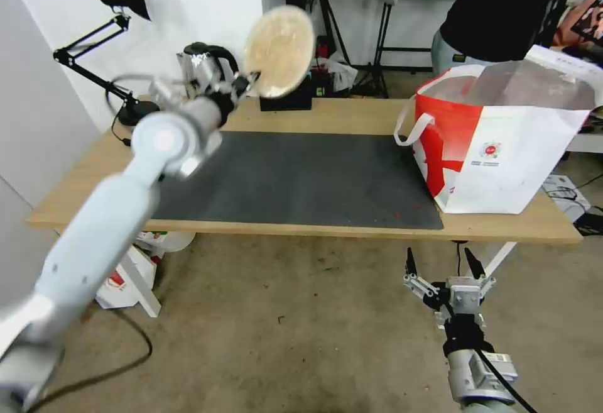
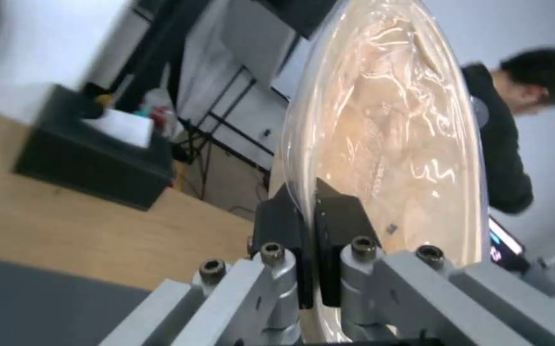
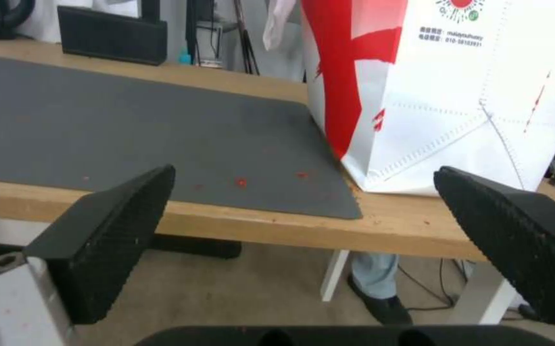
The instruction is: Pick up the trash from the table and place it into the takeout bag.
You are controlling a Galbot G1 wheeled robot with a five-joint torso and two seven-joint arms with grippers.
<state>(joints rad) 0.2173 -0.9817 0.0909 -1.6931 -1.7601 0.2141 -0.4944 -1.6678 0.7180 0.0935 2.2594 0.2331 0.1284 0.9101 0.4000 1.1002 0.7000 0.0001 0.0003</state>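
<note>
The left gripper (image 1: 246, 81), in the upper left of the head view, pinches the rim of the tan bowl (image 1: 279, 50), its black fingers (image 2: 293, 230) closed tight on the thin edge so the bowl stands on its side, held high above the table (image 1: 352, 117), likely to clear the takeout bag's tall wall. The takeout bag (image 1: 502, 149) stands open at the right end of the table, its corner on the dark grey mat (image 1: 295, 177), well apart from the bowl. The right gripper (image 1: 443, 268) waits below the table edge at lower right, jaws spread wide and empty, facing the bag.
</note>
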